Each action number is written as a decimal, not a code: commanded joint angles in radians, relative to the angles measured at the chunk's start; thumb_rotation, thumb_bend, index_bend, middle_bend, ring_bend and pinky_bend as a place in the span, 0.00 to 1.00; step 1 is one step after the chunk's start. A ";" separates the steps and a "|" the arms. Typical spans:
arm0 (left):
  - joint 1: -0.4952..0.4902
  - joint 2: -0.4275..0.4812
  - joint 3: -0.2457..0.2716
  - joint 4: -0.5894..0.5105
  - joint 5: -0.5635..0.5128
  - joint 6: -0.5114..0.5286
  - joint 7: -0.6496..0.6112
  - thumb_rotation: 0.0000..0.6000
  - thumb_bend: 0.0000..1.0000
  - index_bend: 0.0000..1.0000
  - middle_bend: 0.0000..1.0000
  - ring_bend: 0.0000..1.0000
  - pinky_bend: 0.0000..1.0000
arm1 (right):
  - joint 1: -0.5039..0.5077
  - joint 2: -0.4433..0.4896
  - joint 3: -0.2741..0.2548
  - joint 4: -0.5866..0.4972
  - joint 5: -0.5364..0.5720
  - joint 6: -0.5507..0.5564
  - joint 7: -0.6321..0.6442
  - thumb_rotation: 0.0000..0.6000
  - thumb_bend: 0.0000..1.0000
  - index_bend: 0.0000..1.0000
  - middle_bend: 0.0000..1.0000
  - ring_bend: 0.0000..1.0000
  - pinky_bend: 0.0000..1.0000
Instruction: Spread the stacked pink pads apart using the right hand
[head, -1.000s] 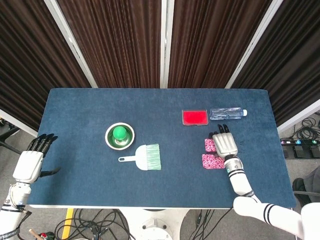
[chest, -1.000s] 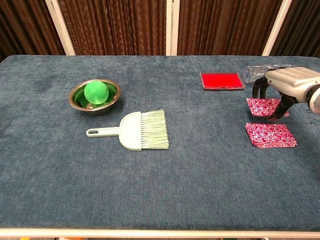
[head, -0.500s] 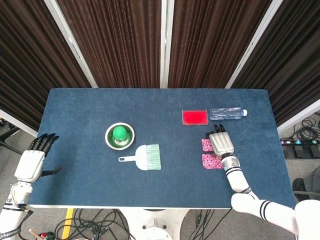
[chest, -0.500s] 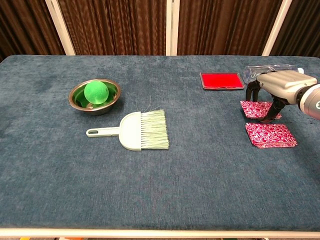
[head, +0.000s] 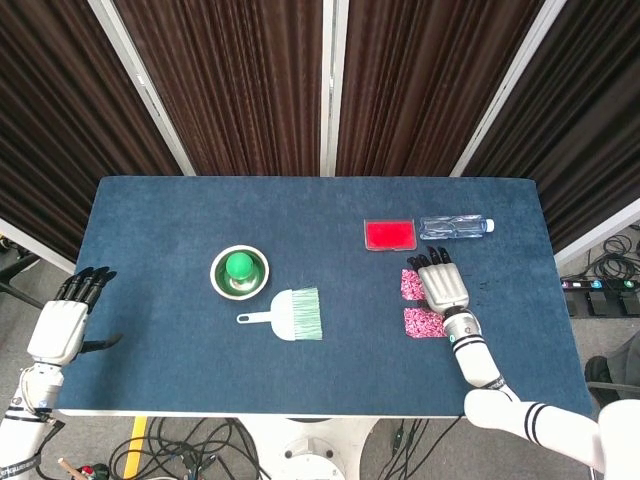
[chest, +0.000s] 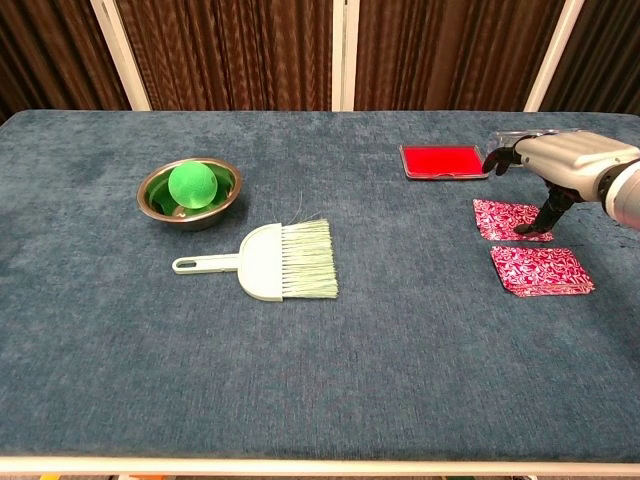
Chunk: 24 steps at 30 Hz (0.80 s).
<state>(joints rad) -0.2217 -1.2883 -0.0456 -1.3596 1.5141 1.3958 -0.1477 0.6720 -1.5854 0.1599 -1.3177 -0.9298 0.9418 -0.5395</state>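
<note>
Two pink patterned pads lie flat and apart on the blue table. The far pad (head: 410, 284) (chest: 503, 219) sits a little left of the near pad (head: 424, 322) (chest: 540, 270), with a strip of cloth between them. My right hand (head: 445, 285) (chest: 566, 160) hovers over the far pad's right edge. Its fingers (chest: 500, 158) are stretched out and raised, and the thumb points down at the pad's right side. It holds nothing. My left hand (head: 64, 322) hangs off the table's left edge, fingers apart and empty.
A red case (head: 390, 234) (chest: 444, 161) and a clear bottle (head: 455, 227) (chest: 518, 138) lie just beyond the right hand. A metal bowl (head: 222, 283) (chest: 158, 202) with a green ball and a pale green hand brush (head: 290, 313) (chest: 270, 261) sit mid-table.
The far pad has slid left and away from the near pad. The right hand's fingers, which were holding it by its edges with the thumb, have lifted and straightened.
</note>
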 joint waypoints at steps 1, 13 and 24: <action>0.001 0.001 0.001 0.000 0.002 0.002 -0.003 1.00 0.00 0.11 0.08 0.04 0.13 | -0.028 0.060 -0.022 -0.092 -0.023 0.030 0.006 1.00 0.14 0.20 0.22 0.00 0.00; 0.000 -0.001 0.009 0.005 0.013 0.003 -0.007 1.00 0.00 0.11 0.08 0.04 0.13 | -0.080 0.114 -0.108 -0.196 -0.035 0.044 -0.010 1.00 0.10 0.21 0.24 0.00 0.00; -0.003 0.001 0.006 -0.007 0.007 -0.003 0.005 1.00 0.00 0.11 0.08 0.04 0.13 | -0.090 0.081 -0.122 -0.171 -0.053 0.054 -0.010 1.00 0.10 0.25 0.27 0.00 0.00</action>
<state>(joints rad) -0.2248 -1.2875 -0.0396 -1.3661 1.5209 1.3925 -0.1428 0.5833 -1.5039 0.0398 -1.4882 -0.9825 0.9947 -0.5479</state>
